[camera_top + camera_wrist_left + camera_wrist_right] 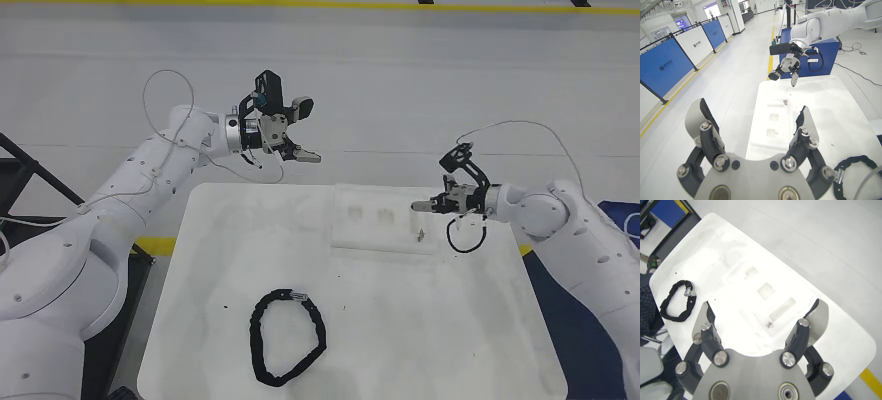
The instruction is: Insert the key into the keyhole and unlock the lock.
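The left gripper (308, 130) hangs beyond the far left corner of the white table (420, 330), out over the floor. Its fingers are spread wide with nothing between them, as its own wrist view (753, 111) shows. The right gripper (416, 206) (783, 79) hangs at the far right of the table, just beside the end of the white foam tray with rectangular recesses (355, 235). It too is wide open and empty, seen from the left wrist and from its own (762, 306). The small metal key on a wire ring (421, 236) lies on that tray, near the edge of the long recess and close to the right gripper, which does not touch it (770, 325). The black fabric-sleeved chain lock (256, 340) lies in a closed loop on the near left part of the table, well apart from the key. Its silver lock cylinder (687, 292) sits at the loop's far end.
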{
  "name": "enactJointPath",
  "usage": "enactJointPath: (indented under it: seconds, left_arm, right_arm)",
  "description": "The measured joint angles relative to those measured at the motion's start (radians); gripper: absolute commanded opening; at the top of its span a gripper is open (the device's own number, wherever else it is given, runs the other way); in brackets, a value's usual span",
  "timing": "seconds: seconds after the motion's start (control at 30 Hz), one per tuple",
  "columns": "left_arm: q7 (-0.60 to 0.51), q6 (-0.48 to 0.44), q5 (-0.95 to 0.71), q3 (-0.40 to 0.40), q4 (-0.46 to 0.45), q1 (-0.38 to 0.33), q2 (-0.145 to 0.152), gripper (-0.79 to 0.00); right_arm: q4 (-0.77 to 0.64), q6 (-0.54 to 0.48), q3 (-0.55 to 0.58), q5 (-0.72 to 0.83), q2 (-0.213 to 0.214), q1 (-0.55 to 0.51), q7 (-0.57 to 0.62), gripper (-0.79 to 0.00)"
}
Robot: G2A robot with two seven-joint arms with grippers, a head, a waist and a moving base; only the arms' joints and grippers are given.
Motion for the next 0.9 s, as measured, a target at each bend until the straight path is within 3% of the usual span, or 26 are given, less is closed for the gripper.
enactJointPath:
  seconds: [0.27, 0.53, 0.9]
  left_arm:
    - [0.000, 0.000, 0.000, 0.000, 0.000, 0.000, 0.000, 0.000]
    - [0.000, 0.000, 0.000, 0.000, 0.000, 0.000, 0.000, 0.000]
    - [0.000, 0.000, 0.000, 0.000, 0.000, 0.000, 0.000, 0.000]
  right_arm:
    - [0.049, 0.210, -0.038, 0.039, -0.034, -0.002, 0.095, 0.000]
    - [0.009, 0.371, -0.103, 0.032, -0.075, -0.024, 0.176, 0.000]
    - [0.041, 0.428, -0.123, 0.038, -0.106, -0.012, 0.212, 0.000]
